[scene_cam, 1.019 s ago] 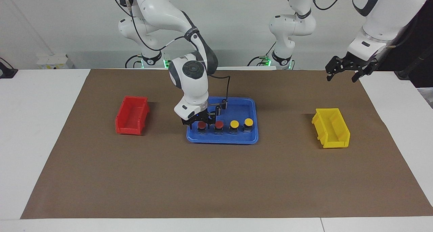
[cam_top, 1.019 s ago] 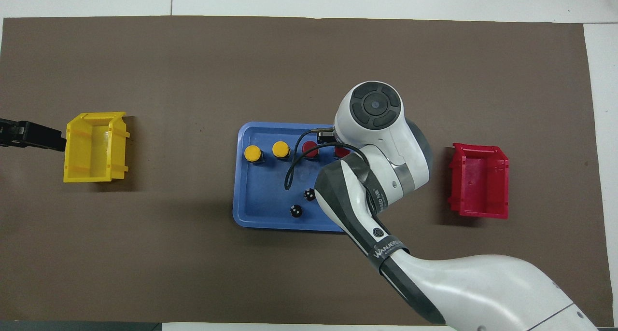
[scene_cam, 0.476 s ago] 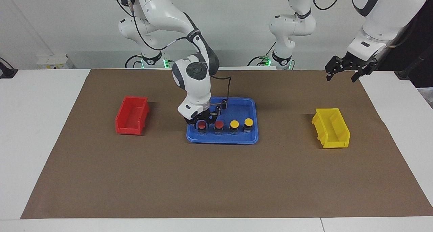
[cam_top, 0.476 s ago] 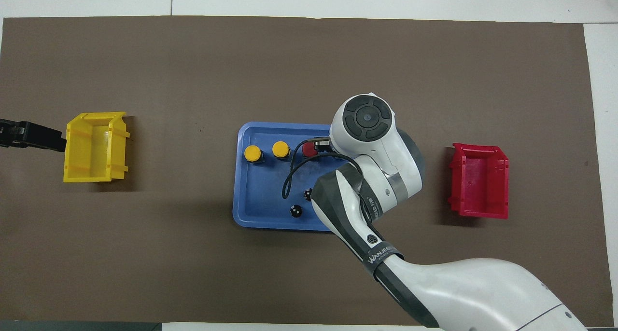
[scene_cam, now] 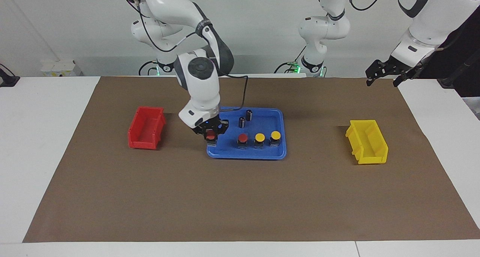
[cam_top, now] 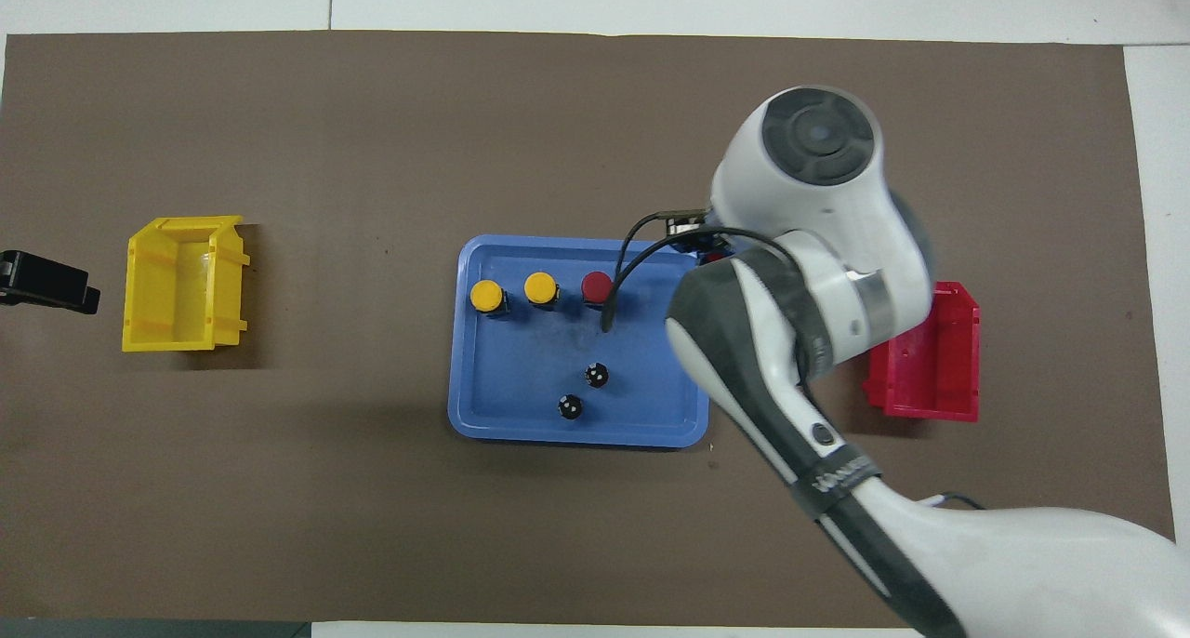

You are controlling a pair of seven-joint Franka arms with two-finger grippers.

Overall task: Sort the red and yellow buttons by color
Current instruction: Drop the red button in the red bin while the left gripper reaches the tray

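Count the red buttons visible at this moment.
2: one red button stands in the blue tray beside the yellow ones; the other is held by the right gripper over the tray's edge.

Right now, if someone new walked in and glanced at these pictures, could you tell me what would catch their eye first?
Most striking is the right hand, raised over the blue tray's edge toward the red bin, shut on a red button. Three buttons remain in a row on the tray: one red, two yellow. The yellow bin sits toward the left arm's end, where the left hand waits in the air.
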